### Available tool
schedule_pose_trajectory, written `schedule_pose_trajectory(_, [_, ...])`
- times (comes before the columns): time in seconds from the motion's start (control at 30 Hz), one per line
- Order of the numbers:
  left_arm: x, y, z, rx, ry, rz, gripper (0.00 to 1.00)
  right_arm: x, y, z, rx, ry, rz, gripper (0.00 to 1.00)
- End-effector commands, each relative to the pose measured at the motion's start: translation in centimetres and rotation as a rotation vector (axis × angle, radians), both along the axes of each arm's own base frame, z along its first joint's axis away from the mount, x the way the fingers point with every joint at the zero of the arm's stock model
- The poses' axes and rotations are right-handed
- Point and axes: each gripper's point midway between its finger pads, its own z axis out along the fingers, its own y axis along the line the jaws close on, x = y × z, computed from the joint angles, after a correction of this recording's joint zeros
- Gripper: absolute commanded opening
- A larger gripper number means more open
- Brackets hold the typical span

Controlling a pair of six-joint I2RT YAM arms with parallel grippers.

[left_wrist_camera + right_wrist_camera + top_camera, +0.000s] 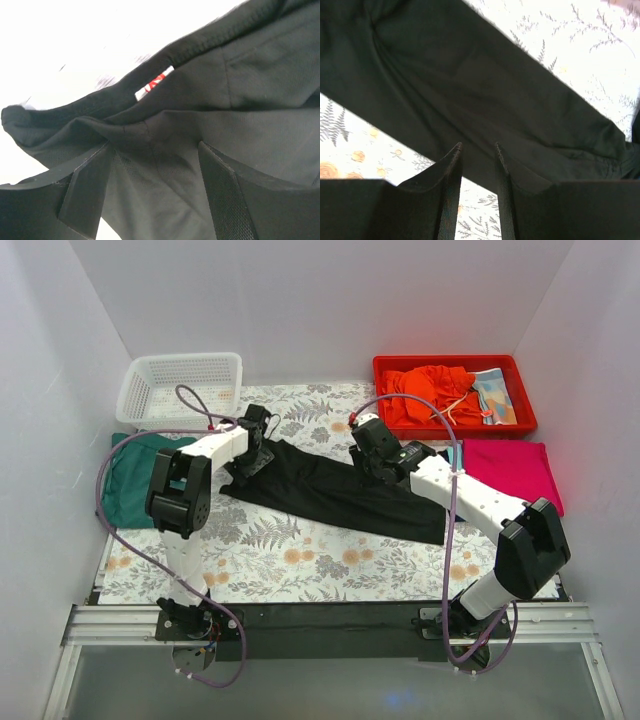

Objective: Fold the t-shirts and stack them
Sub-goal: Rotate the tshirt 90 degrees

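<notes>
A large black t-shirt (pixel 340 495) lies as a long band across the floral table cover. My left gripper (pixel 248 462) is down at the shirt's left end. Seen from the left wrist, that gripper (pixel 155 147) stands open and wide, black cloth lying between the fingers, the collar (pixel 100 102) with its white-and-red tag (pixel 154 84) just beyond. My right gripper (pixel 368 462) hovers at the shirt's upper middle edge. In the right wrist view it (pixel 478 146) is open by a narrow gap; only black t-shirt (pixel 470 80) and table cover show through.
A folded magenta shirt (pixel 510 470) lies at the right and a dark-green one (pixel 135 475) at the left edge. A white basket (pixel 180 385) stands back left. A red tray (pixel 520 415) with orange-red cloth stands back right. White walls enclose the table.
</notes>
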Motion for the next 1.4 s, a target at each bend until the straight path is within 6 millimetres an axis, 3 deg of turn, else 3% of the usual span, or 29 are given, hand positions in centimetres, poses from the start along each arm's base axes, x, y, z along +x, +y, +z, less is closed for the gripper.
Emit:
schedule_pose_trajectory(0.0, [5.8, 0.8, -0.7, 0.043, -0.065, 0.041, 0.67, -0.2, -1.3, -0.3, -0.006, -0.011, -0.050, 0.37])
schedule_pose_trajectory(0.03, [6.6, 0.8, -2.1, 0.047, -0.038, 0.045, 0.67, -0.3, -1.5, -0.2, -0.007, -0.010, -0.055, 0.37])
schedule_pose_trajectory(0.1, [8.6, 1.3, -2.3, 0.036, -0.043, 0.051, 0.67, -0.2, -1.6, 0.2, -0.005, -0.010, -0.065, 0.37])
schedule_pose_trajectory(0.13, [10.9, 0.8, -2.6, 0.018, -0.069, 0.044, 0.67, -0.3, -1.9, 0.4, -0.012, -0.011, -0.069, 0.37])
schedule_pose_trajectory(0.2, [13.7, 0.5, -2.9, -0.014, -0.110, 0.000, 0.67, -0.1, -2.0, 0.4, -0.020, -0.011, -0.071, 0.37])
schedule_pose_trajectory(0.23, [15.9, -0.3, -1.8, -0.051, -0.165, -0.027, 0.67, -0.2, -2.2, 0.2, -0.036, -0.003, -0.074, 0.37])
schedule_pose_trajectory(0.27, [17.3, -0.6, -3.6, -0.071, -0.178, -0.050, 0.67, -0.3, -2.4, 0.0, -0.048, 0.007, -0.078, 0.36])
schedule_pose_trajectory(0.33, [19.3, -1.3, -4.1, -0.084, -0.213, -0.122, 0.67, -0.8, -2.5, -0.8, -0.062, 0.048, -0.078, 0.37])
schedule_pose_trajectory(0.37, [21.5, -2.4, -4.5, -0.128, -0.272, -0.164, 0.67, -1.2, -2.6, -1.3, -0.067, 0.066, -0.078, 0.36])
schedule_pose_trajectory(0.5, [25.1, -4.6, -4.3, -0.239, -0.407, -0.313, 0.68, -3.3, -2.7, -3.6, -0.062, 0.163, -0.075, 0.36])
schedule_pose_trajectory(0.57, [25.7, -5.7, -3.4, -0.276, -0.463, -0.387, 0.68, -4.3, -3.1, -5.1, -0.086, 0.204, -0.068, 0.35])
schedule_pose_trajectory(0.67, [26.6, -6.2, 0.9, -0.264, -0.575, -0.463, 0.68, -5.5, -3.0, -6.8, -0.101, 0.263, -0.056, 0.34])
schedule_pose_trajectory(0.77, [26.2, -6.2, 5.8, -0.234, -0.661, -0.520, 0.70, -6.4, -3.2, -8.4, -0.114, 0.310, -0.060, 0.34])
schedule_pose_trajectory(0.8, [25.8, -6.2, 6.2, -0.234, -0.661, -0.535, 0.70, -6.7, -3.2, -9.0, -0.121, 0.326, -0.060, 0.34])
schedule_pose_trajectory(0.83, [25.6, -6.1, 8.8, -0.222, -0.695, -0.542, 0.70, -6.8, -3.3, -9.4, -0.125, 0.334, -0.063, 0.33])
schedule_pose_trajectory(0.93, [24.3, -5.5, 11.4, -0.189, -0.711, -0.547, 0.70, -7.2, -3.8, -10.7, -0.152, 0.352, -0.074, 0.32])
schedule_pose_trajectory(1.03, [23.0, -5.0, 11.5, -0.178, -0.690, -0.541, 0.71, -7.2, -3.9, -11.6, -0.168, 0.364, -0.068, 0.31])
schedule_pose_trajectory(1.07, [22.6, -4.9, 12.6, -0.176, -0.697, -0.538, 0.71, -7.4, -3.9, -11.9, -0.174, 0.375, -0.062, 0.31])
schedule_pose_trajectory(1.23, [21.2, -4.6, 14.0, -0.171, -0.694, -0.549, 0.71, -9.1, -4.3, -14.0, -0.201, 0.456, -0.037, 0.28])
schedule_pose_trajectory(1.37, [20.3, -4.5, 16.0, -0.156, -0.710, -0.567, 0.72, -10.6, -2.9, -13.5, -0.165, 0.471, 0.014, 0.27])
